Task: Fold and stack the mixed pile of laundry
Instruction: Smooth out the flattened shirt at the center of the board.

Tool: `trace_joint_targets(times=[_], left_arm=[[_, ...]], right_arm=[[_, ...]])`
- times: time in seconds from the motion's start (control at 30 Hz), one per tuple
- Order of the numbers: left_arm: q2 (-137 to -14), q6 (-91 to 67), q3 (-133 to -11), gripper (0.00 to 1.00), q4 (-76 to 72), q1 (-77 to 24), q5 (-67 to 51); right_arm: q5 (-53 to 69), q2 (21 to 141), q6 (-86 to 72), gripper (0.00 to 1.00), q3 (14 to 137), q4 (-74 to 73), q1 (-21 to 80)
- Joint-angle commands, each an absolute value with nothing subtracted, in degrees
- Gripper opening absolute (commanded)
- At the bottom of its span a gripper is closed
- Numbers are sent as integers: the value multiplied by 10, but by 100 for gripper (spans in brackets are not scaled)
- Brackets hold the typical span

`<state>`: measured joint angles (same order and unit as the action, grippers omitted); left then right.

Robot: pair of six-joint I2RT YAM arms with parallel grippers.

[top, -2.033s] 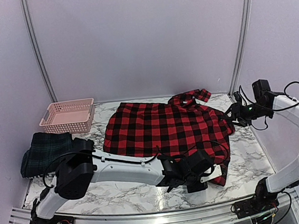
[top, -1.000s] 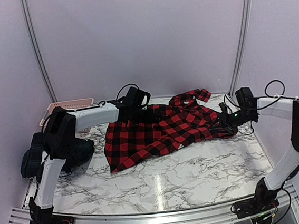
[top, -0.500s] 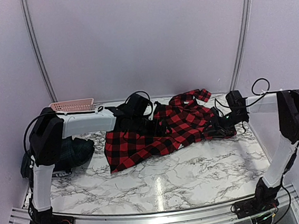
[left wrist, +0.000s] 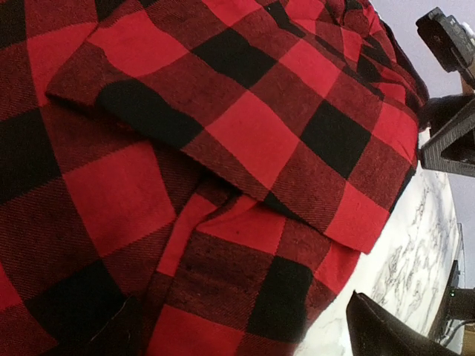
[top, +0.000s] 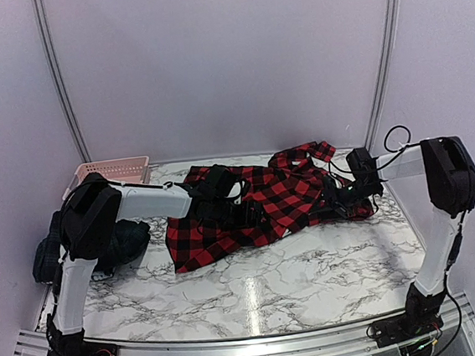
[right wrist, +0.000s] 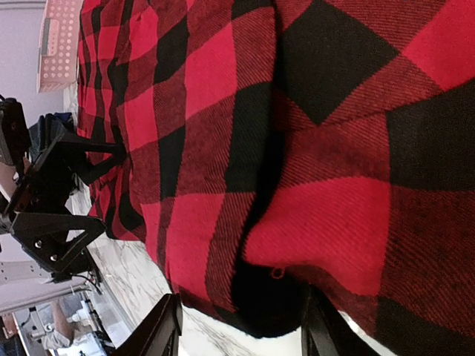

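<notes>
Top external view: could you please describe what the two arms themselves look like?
Both the left arm and the right arm have white tubular links with bulky black joint housings. Thin black cables loop beside the right wrist. The fingers are flat, black and angular.

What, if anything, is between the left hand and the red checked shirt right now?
Nothing visible. The left hand hangs open directly over the red-and-black checked shirt, and its wrist view is filled with the cloth. The pink basket sits at the table's far left corner, clear of that path.
</notes>
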<state>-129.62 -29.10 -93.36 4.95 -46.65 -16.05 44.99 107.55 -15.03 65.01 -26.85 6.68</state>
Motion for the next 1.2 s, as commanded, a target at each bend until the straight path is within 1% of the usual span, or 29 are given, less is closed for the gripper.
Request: trace_joint_targets(times=[0.0, 0.23, 0.27, 0.3, 0.33, 0.43, 0.47, 0.7, 0.87, 1.03, 1.17], left_arm=[[-1320, -314, -941, 99, 44, -461, -156], [-1321, -321, -934, 99, 44, -450, -151], [-1320, -320, -933, 99, 43, -448, -152], [-1319, -320, -933, 99, 43, -447, -151], [-1320, -319, -933, 99, 43, -446, -151], [-1321, -318, -933, 99, 43, -444, -152], [-1321, -319, -933, 99, 43, -443, -153], [-1322, -322, -928, 99, 44, -438, -150], [-1323, -332, -915, 99, 45, -432, -145], [-1326, -338, -906, 99, 53, -427, -130], [-1326, -342, -899, 99, 54, -424, -126]], right_arm=[[479, 1089, -162, 46, 690, -246, 87], [488, 1080, -146, 38, 719, -282, 92], [491, 1078, -142, 36, 721, -288, 92], [495, 1076, -138, 32, 720, -294, 92], [500, 1076, -135, 25, 719, -296, 92], [515, 1085, -123, 2, 720, -313, 94], [518, 1083, -122, 0, 721, -316, 94], [526, 1019, -130, 0, 743, -357, 93], [529, 963, -156, 0, 756, -385, 65], [543, 917, -170, 0, 740, -408, 41], [578, 861, -193, 0, 705, -416, 46]])
